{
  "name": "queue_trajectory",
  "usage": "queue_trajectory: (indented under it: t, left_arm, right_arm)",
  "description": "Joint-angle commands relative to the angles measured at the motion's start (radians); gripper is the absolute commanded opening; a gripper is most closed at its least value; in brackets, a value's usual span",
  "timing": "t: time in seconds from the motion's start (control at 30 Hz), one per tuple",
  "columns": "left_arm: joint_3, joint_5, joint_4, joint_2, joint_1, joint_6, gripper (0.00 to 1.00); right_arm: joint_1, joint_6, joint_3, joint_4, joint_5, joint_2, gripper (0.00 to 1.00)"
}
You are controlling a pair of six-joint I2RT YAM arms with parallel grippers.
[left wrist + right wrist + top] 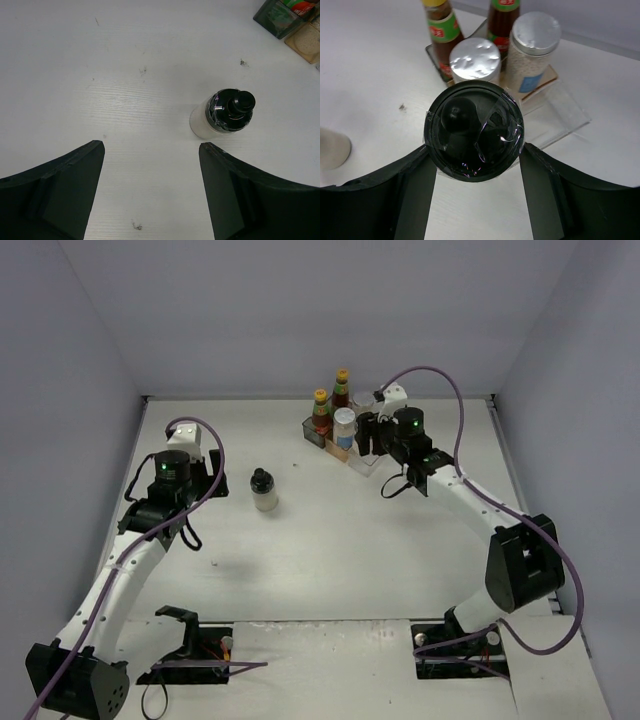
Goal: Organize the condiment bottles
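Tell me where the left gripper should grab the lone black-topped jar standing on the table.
Grip the black-topped jar by its pale round body, below the cap. It stands upright and alone, so the open left gripper can probably come in low from the left, a finger on each side. The cap's narrow knob offers little hold.

I see my right hand [476,150] with its fingers [405,195] pressed against both sides of a black-topped jar [474,131] (plastic film glints over its lid). Just beyond it on the white counter [370,75] stands the clear rack [560,112], carrying a near shaker [475,59] and a far shaker [536,35], both silver-lidded, with a yellow-capped sauce bottle [440,30] and a second sauce bottle [502,20] behind them.
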Motion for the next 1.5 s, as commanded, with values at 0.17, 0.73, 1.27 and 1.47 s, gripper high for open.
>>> queue_trajectory:
  t: [0.17, 0.73, 1.27, 1.47]
  left_arm:
    - [0.028, 0.008, 0.045, 0.002, 0.006, 0.000, 0.77]
    - [0.031, 0.011, 0.042, 0.005, 0.008, 0.000, 0.77]
    - [0.033, 0.015, 0.040, 0.013, 0.006, 0.000, 0.77]
    - [0.033, 0.017, 0.039, 0.016, 0.006, -0.002, 0.77]
  right_arm:
    - [-0.095, 0.045, 0.125, 0.123, 0.063, 0.077, 0.00]
    - [-0.180, 0.056, 0.203, 0.209, 0.045, 0.277, 0.00]
    - [-0.206, 0.072, 0.197, 0.307, 0.057, 0.387, 0.00]
    - [-0.207, 0.083, 0.175, 0.324, 0.077, 0.387, 0.25]
